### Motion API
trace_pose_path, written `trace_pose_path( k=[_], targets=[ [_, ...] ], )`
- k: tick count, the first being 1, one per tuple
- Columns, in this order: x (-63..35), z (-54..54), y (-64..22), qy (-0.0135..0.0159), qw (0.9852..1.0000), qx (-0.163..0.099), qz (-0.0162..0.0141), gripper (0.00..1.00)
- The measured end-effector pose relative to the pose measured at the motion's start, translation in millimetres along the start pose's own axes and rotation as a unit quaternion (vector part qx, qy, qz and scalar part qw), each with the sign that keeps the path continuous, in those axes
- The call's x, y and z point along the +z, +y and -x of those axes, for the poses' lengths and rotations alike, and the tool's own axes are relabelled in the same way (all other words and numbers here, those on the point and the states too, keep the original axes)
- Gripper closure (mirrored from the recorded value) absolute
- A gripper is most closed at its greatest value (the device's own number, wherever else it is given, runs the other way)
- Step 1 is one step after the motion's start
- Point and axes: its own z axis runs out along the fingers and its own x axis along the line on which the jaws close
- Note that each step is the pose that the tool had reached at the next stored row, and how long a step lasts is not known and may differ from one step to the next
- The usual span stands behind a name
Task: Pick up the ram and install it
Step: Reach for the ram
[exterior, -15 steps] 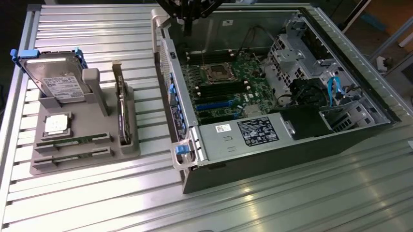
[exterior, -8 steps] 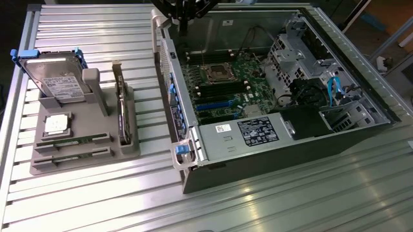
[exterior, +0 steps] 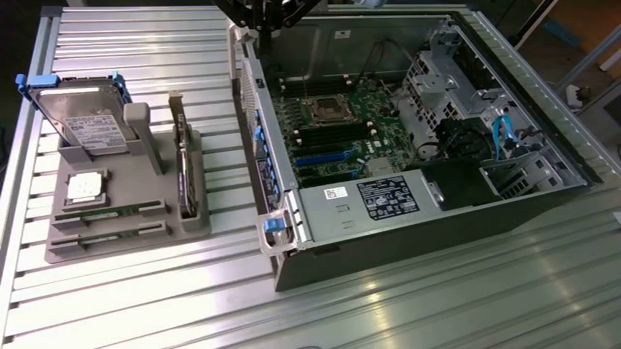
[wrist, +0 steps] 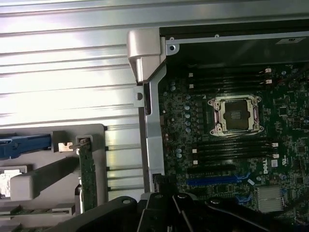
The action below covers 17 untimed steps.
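Note:
Two ram sticks lie flat in slots at the near end of the grey holder (exterior: 58, 251): one ram (exterior: 109, 212) and its twin (exterior: 107, 234) just in front of it. A strip of expansion card also shows at the holder's edge in the wrist view. My gripper (exterior: 264, 18) hangs dark at the far edge, above the back corner of the open computer case (exterior: 291, 218), well away from both sticks and holding nothing I can see. Its dark body (wrist: 169, 212) lies over the case wall. The motherboard's long memory slots (exterior: 335, 134) (wrist: 231, 150) sit beside the CPU socket (exterior: 325, 109) (wrist: 236, 114).
The holder also carries an upright silver hard drive with blue clips (exterior: 83, 116), an upright expansion card (exterior: 182, 160) (wrist: 87, 169) and a small square chip (exterior: 86, 185). Inside the case are a drive cage (exterior: 446, 80), blue cables (exterior: 502, 134) and a labelled power supply (exterior: 388, 196). The table is ribbed aluminium (exterior: 437, 298).

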Motion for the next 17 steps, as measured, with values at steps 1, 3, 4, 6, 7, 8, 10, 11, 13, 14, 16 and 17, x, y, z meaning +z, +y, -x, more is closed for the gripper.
trace_pose_path(
  k=[1, 3, 4, 6, 7, 8, 10, 11, 13, 14, 16, 17],
  targets=[
    [0.0, -0.9, -0.1, 0.0000, 1.0000, 0.000, 0.0000, 0.89],
    [-0.1, -3.2, -0.3, 0.0000, 1.0000, 0.000, 0.0000, 0.89],
    [-0.1, -4.5, -0.4, 0.0000, 1.0000, 0.000, 0.0000, 0.89],
    [-0.2, -8.7, -0.7, 0.0000, 1.0000, 0.000, 0.0000, 0.89],
    [-0.3, -11.7, -0.9, 0.0000, 1.0000, 0.000, 0.0000, 0.89],
    [-0.4, -15.2, -1.2, 0.0000, 1.0000, 0.000, 0.0000, 0.89],
    [-0.5, -18.2, -1.4, 0.0000, 1.0000, 0.000, 0.0000, 0.89],
    [-0.6, -21.4, -1.6, 0.0000, 1.0000, 0.000, 0.0000, 0.89],
    [-0.7, -26.8, -2.0, 0.0000, 1.0000, 0.000, 0.0000, 0.89],
    [-0.8, -28.5, -2.2, 0.0000, 1.0000, 0.000, 0.0000, 0.89],
    [-1.0, -34.6, -2.6, 0.0000, 1.0000, 0.000, 0.0000, 0.89],
    [-1.0, -36.4, -2.8, 0.0000, 1.0000, 0.000, 0.0000, 0.89]
  ],
)
